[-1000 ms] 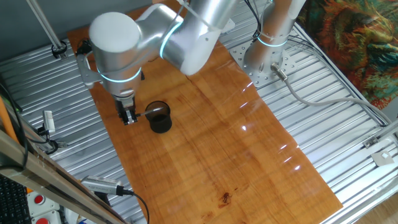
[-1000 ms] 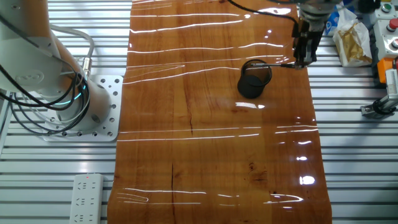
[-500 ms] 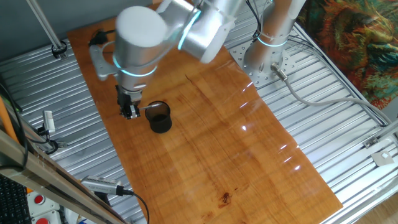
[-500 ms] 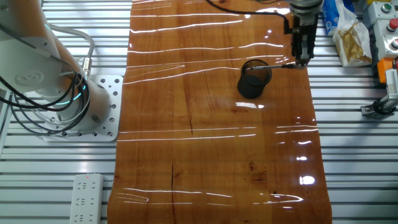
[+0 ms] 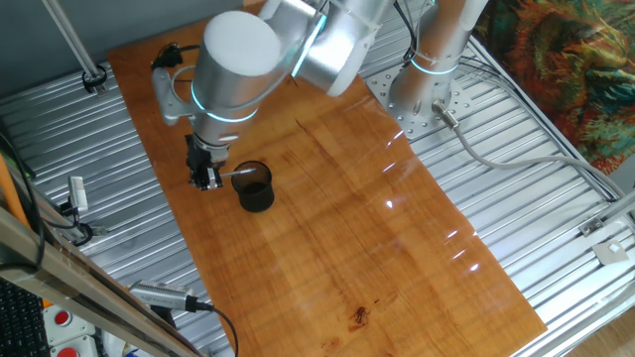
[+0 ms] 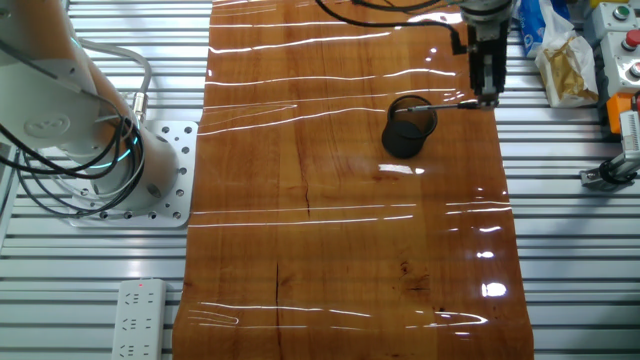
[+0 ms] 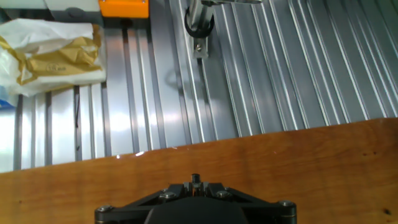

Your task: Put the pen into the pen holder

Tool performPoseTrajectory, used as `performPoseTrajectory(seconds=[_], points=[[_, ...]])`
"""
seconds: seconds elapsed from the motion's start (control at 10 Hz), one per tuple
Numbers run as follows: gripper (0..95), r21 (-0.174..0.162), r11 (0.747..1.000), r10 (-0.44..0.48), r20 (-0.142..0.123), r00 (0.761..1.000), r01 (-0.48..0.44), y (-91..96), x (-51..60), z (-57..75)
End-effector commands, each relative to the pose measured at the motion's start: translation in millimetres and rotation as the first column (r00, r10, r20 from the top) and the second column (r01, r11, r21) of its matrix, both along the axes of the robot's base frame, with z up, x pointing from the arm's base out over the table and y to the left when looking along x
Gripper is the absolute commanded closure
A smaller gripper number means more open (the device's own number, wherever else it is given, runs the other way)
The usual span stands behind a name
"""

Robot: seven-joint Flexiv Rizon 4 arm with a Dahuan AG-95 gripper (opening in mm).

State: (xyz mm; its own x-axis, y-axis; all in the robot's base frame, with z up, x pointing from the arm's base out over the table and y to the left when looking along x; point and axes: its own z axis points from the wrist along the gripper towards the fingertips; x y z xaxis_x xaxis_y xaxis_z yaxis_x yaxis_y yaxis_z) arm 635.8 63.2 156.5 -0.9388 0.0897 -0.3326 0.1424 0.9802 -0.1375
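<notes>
Holding the pen (image 5: 238, 172) level in closed jaws, I see my gripper (image 5: 205, 178) just beside the pen holder (image 5: 254, 186) on the counter (image 5: 397, 248), its tip over the rim.

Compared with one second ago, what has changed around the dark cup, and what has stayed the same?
The silver arm's big joint swung to the right, while the tool shifted only slightly beside the small dark translucent cup. The thin dark pen stays level in the tool, its tip reaching over the cup's rim. The cup did not move.
</notes>
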Motion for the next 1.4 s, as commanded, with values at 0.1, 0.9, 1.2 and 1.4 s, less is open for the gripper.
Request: performPoseTrajectory(seconds=[0.1, 0.9, 1.2, 1.4], points=[[95.0, 0.004, 1.000, -0.010, 0.019, 1.000, 0.010, -0.6, 0.3, -1.2], [95.0, 0.003, 1.000, -0.016, 0.047, 0.999, 0.016, 7.6, -8.8, -19.3], [95.0, -0.005, 1.000, -0.017, 0.055, 0.998, 0.017, 10.4, -10.0, -21.4], [95.0, -0.022, 0.999, -0.022, 0.062, 0.998, 0.024, 17.8, -11.5, -25.1]])
